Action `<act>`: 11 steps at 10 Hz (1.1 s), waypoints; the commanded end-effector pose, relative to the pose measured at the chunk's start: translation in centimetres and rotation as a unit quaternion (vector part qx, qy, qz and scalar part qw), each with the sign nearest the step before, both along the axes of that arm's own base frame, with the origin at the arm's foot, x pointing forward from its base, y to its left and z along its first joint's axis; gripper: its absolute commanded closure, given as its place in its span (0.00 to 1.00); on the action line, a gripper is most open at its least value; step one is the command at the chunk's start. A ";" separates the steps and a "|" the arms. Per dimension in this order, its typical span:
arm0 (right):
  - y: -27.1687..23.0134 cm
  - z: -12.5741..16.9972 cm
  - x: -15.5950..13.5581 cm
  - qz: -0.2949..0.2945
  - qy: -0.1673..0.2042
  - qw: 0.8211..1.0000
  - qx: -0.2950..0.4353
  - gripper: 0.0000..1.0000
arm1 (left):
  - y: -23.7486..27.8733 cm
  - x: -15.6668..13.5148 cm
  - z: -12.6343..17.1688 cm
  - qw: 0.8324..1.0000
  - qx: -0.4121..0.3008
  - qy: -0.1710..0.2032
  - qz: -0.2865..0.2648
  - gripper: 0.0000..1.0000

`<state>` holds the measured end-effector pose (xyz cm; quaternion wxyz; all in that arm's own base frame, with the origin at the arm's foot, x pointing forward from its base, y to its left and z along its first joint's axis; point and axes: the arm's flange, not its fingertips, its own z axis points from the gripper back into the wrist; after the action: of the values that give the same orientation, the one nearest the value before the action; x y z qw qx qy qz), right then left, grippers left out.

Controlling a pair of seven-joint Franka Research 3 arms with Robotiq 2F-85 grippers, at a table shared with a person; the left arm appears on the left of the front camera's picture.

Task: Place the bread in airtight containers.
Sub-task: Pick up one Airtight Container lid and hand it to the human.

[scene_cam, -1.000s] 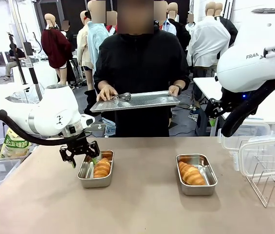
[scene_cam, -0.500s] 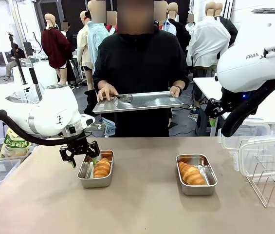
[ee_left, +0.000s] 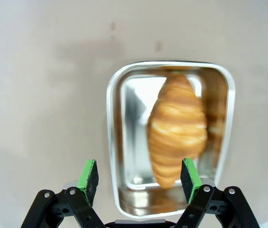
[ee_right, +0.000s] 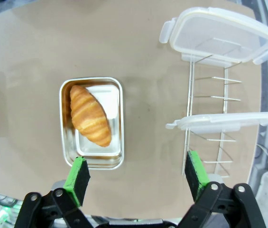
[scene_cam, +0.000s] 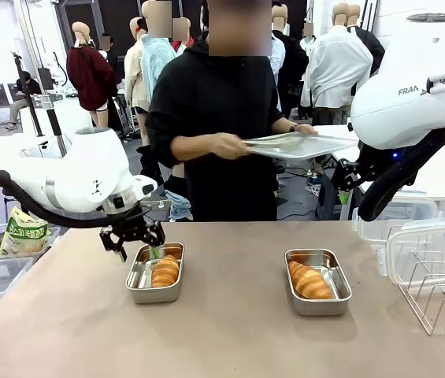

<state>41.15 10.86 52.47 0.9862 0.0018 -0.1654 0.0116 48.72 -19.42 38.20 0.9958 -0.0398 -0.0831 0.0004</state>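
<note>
The left gripper (ee_left: 138,173) hangs with its green pads spread and empty over the near end of the left small rounded stainless-steel tin (ee_left: 110,118). One pad is above the bare beige table (ee_left: 43,95), the other above the tin's rim. Inside the tin lies a glossy golden-brown croissant (ee_left: 177,133), slightly smeared by motion.

Compared with a second ago, this gripper (scene_cam: 131,239) has risen a little and barely shifted sideways. The person has turned aside, carrying the large flat steel tray (scene_cam: 305,144) toward the robot's right. I read this as the loading being finished.

The right gripper (ee_right: 137,173) is also wide open and holds nothing. It sits high above the second tin (ee_right: 121,123), which holds its own croissant (ee_right: 90,121).

Both tins are uncovered. The clear plastic snap lids (ee_right: 219,33) wait on the wire rack (ee_right: 209,99), so sealing is what remains.

I cannot tell whether anything lies on the tilted tray.
</note>
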 end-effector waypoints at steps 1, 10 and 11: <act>0.1 0.0 0.0 -0.007 -0.001 1.000 0.000 0.00 | -0.9 -2.6 5.4 0.997 -0.003 -0.032 -0.065 0.10; 0.1 0.0 0.0 -0.007 -0.001 1.000 0.000 0.00 | -2.3 -5.6 14.7 0.975 -0.044 -0.096 -0.194 0.10; 0.1 0.0 0.0 -0.007 -0.001 1.000 0.000 0.00 | -2.3 -5.6 14.7 0.975 -0.044 -0.096 -0.194 0.10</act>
<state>41.15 10.88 52.49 0.9861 0.0017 -0.1656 0.0117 43.27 -21.73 52.59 0.9612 -0.1028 -0.1653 -0.1955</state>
